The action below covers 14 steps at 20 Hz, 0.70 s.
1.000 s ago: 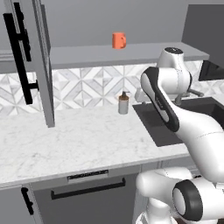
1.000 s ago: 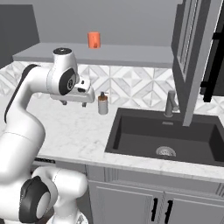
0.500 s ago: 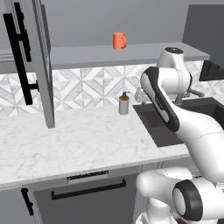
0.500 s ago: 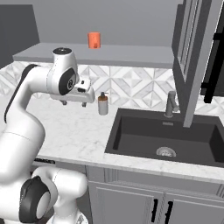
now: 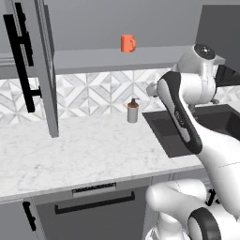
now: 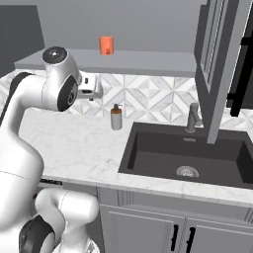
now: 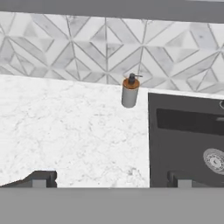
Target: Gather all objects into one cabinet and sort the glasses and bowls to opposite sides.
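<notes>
Left base view: one orange cylindrical mug with a side handle [image 5: 127,43] is seen at upper center, standing on one flat grey cabinet shelf [image 5: 93,59]. Open shelf surface is left on both sides of the mug; the shelf's front edge runs below it. One tall grey framed door with black bar handles [image 5: 41,70] is swung open at upper left, its lower end hanging over the counter.

Hand view: two dark fingertips of the gripper [image 7: 112,179] are spread wide at lower left and lower right, nothing held. One grey cylindrical soap bottle with brown collar and black pump [image 7: 130,92] is placed upright at upper center, just beside the left edge of one dark rectangular sink [image 7: 183,140]. White marbled counter [image 7: 74,131] is open left of both.

Right base view: one grey metal faucet [image 6: 191,118] is seen at right, behind the sink. A second tall grey door [image 6: 225,69] is stood open at upper right.
</notes>
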Motion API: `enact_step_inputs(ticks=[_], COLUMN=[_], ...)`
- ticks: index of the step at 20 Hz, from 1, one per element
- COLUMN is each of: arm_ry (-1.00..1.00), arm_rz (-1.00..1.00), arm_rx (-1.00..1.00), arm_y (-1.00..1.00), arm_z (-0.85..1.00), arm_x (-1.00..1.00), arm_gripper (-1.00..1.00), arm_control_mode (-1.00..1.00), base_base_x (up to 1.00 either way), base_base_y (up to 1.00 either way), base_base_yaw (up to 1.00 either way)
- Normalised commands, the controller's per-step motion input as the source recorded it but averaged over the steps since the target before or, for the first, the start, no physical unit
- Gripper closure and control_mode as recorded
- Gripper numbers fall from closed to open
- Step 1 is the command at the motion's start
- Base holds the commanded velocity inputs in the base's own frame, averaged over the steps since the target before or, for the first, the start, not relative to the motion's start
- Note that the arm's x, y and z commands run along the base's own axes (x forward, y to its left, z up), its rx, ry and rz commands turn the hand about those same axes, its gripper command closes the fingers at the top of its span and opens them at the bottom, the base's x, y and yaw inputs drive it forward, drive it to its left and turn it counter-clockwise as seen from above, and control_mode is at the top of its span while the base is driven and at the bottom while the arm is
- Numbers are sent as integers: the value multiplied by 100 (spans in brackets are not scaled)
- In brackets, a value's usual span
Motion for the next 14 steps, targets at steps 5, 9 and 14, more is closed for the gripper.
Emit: enact_step_inputs(ticks=[5, 9, 14], arm_ry=[-33, -13, 0], arm_rz=[3, 1, 0], arm_rx=[1, 2, 0], arm_y=[1, -2, 0], arm_z=[96, 85, 48], arm_x=[14, 38, 62], arm_gripper=[-100, -100, -100], arm_control_mode=[-100, -100, -100], base_base_x=[0, 0, 0], base_base_y=[0, 0, 0], base_base_yaw=[0, 0, 0])
